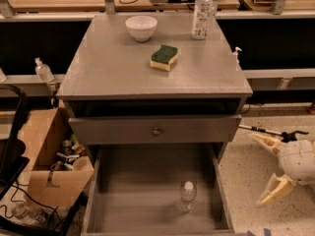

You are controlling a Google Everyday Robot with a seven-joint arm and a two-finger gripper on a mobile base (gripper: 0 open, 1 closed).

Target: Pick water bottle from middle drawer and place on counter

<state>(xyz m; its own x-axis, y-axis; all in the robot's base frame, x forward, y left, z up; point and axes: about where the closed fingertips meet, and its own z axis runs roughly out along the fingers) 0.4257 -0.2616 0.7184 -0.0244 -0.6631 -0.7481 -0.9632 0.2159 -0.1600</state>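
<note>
Small clear ribbed plastic water bottle [186, 195], white cap, upright in open deep grey wooden middle drawer [138, 193], below grey wood-grain bench's [123, 70] front edge. Tan-fingered gripper [256, 170] low beyond bench's right edge; jaws released, empty.

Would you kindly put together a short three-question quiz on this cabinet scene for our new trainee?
1. True or false: the water bottle stands upright on the floor of the open middle drawer.
2. Which item lies on the counter in front of the white bowl? A) a green and yellow sponge B) a mug C) a spoon
3. Fill in: the gripper is above the floor on the ___ side of the picture, beside the cabinet, open and holding nothing.

Key: 1 true; 2 A; 3 right.
</note>
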